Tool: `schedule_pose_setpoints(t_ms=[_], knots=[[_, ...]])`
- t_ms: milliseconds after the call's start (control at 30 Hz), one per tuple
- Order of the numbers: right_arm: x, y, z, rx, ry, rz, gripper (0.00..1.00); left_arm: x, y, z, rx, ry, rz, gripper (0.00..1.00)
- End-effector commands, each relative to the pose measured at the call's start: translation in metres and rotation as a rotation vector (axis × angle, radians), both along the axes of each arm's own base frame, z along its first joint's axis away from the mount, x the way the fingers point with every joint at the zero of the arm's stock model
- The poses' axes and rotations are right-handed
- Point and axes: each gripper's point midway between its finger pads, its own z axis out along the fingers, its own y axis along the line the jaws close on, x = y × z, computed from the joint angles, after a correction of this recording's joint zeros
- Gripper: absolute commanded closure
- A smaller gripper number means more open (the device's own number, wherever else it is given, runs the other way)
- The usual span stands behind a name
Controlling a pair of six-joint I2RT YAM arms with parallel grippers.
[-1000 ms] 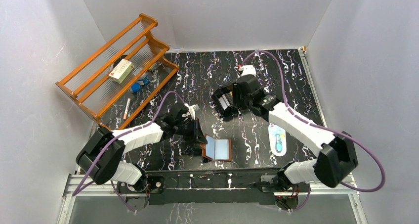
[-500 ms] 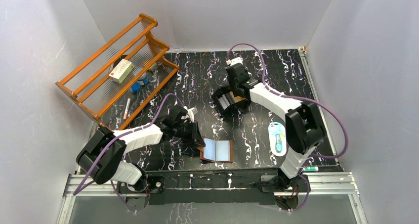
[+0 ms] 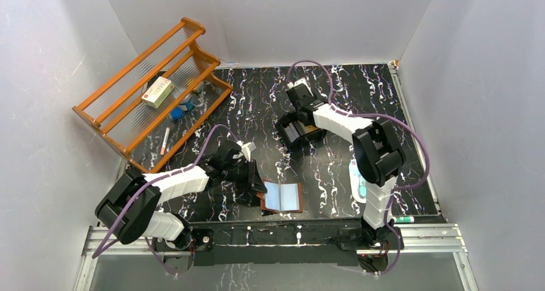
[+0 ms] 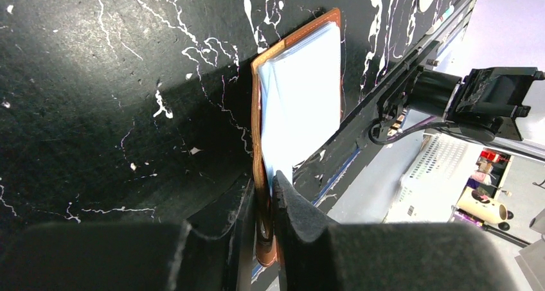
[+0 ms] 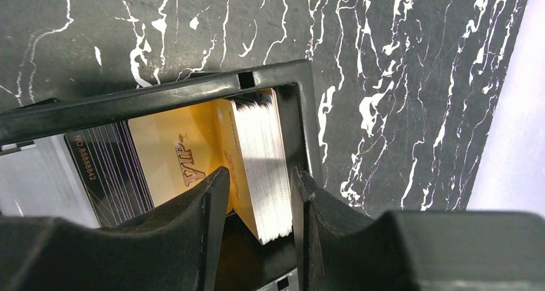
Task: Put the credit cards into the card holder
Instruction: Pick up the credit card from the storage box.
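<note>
Pick-up step, seemingly: right tool (image 5: pixel 260 175), unclenched, is straddling the cards (image 5: pixel 260 143) standing between its jaws in the tray (image 5: pixel 193 92), next needing a pinch and lift; left tool (image 4: pixel 265 183) is clenching the holder (image 4: pixel 302 92), open just ahead.

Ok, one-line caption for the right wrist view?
Right gripper straddling a stack of credit cards upright in the black tray, orange VIP card alongside.

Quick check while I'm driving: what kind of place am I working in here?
Probably a lab robot test cell, not a home: plain white panels box in a black marbled tabletop, a metal rail runs along its near edge, and an orange wooden rack holds props.
</note>
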Motion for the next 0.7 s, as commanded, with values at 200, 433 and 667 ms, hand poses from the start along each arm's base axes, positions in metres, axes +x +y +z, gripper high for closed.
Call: schedule_pose_setpoints(t_ms=[200,433,667], knots=[[0.011,-0.008,0.004,-0.094,-0.042,-0.034,0.53,-0.007,-0.003,0.003,-0.057,0.019,-0.009,0.86],[0.011,-0.015,0.003,-0.186,-0.066,-0.057,0.58,-0.007,-0.003,0.004,-0.061,0.018,-0.006,0.86],[0.013,-0.013,0.015,-0.177,-0.094,-0.065,0.66,-0.007,-0.004,0.005,-0.069,0.019,-0.005,0.86]])
